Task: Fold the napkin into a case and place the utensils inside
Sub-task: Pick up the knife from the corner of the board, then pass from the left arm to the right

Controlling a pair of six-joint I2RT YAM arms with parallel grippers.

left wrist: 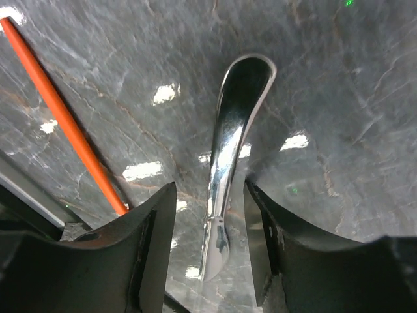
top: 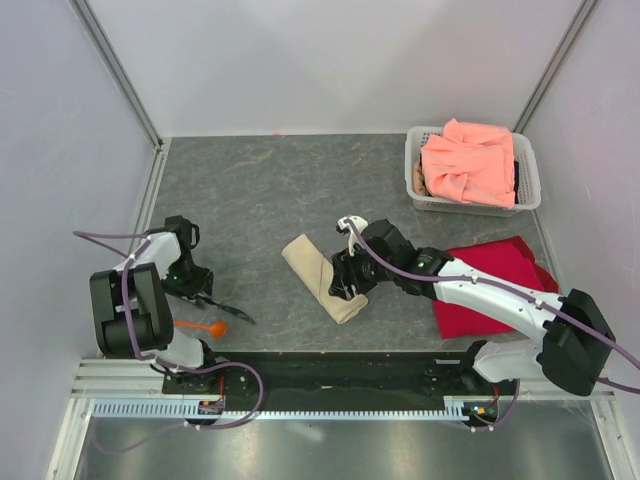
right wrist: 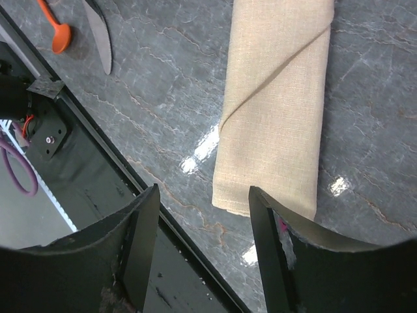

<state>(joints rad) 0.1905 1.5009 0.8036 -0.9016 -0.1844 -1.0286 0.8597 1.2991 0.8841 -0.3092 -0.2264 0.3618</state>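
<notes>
Straddling the knife, left fingers gape; right fingers spread over the case.

- We see a white plastic basket at the far right corner of the table, close to the right wall.
- A salmon-pink cloth lies bunched in it and heaps above the rim.
- A brownish bit peeks out under that cloth at the basket's left side; we cannot tell what it is.
- A bright red cloth lies flat on the table nearer than the basket, apart from it.
- The table is dark grey and marbled.
- Pale walls enclose it.
</notes>
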